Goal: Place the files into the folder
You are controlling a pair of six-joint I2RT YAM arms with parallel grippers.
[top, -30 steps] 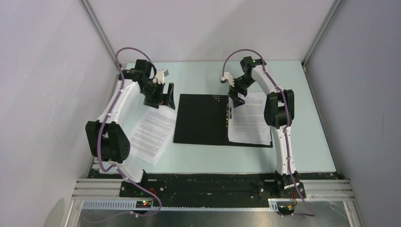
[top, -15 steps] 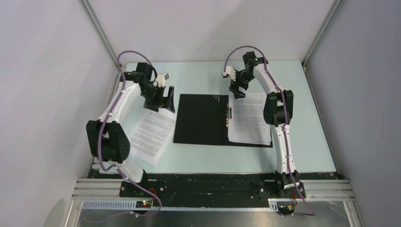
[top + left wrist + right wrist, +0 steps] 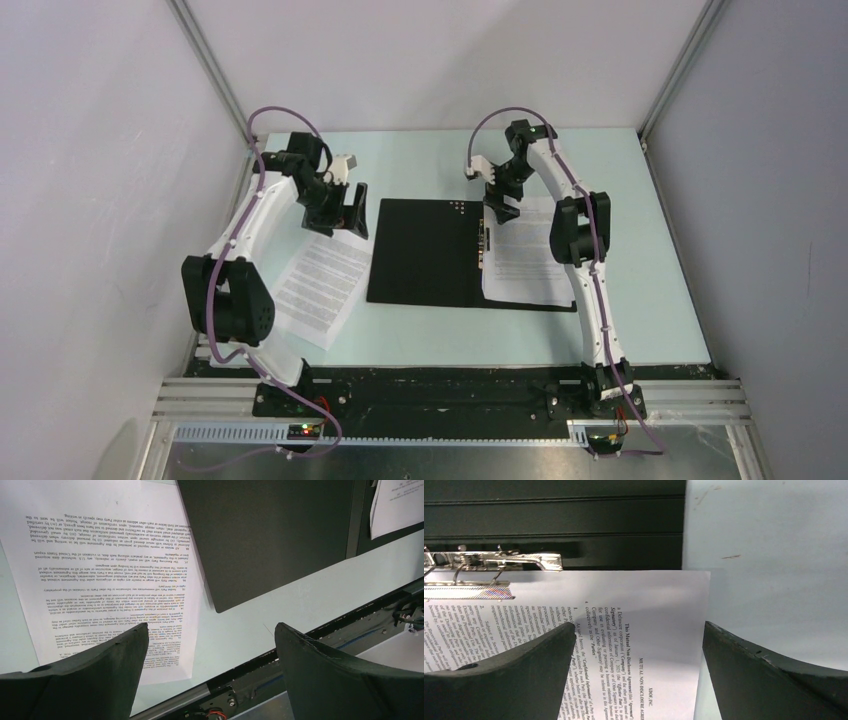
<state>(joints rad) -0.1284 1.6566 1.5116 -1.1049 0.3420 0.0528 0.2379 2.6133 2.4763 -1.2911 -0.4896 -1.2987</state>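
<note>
The folder (image 3: 425,252) lies spread open on the table, black inside up. One white printed file (image 3: 527,252) rests on its right half, beside the metal clip (image 3: 489,562) at the spine. Another file (image 3: 320,285) lies slanted on the table just left of the folder. My left gripper (image 3: 345,213) hangs open above that sheet's far end, and in its wrist view the gripper (image 3: 212,630) has nothing between its fingers and the sheet (image 3: 100,565) below. My right gripper (image 3: 497,205) hovers open over the far edge of the sheet (image 3: 624,610) in the folder (image 3: 554,515).
Pale green tabletop (image 3: 600,170) surrounds the folder. Grey walls with metal posts close in the back and both sides. A black and silver mounting rail (image 3: 450,395) runs along the near edge, with both arm bases on it.
The right gripper rose a little, then came back down over the folder's far edge. The left gripper shifted only slightly. Both stayed open and the sheets did not move.
</note>
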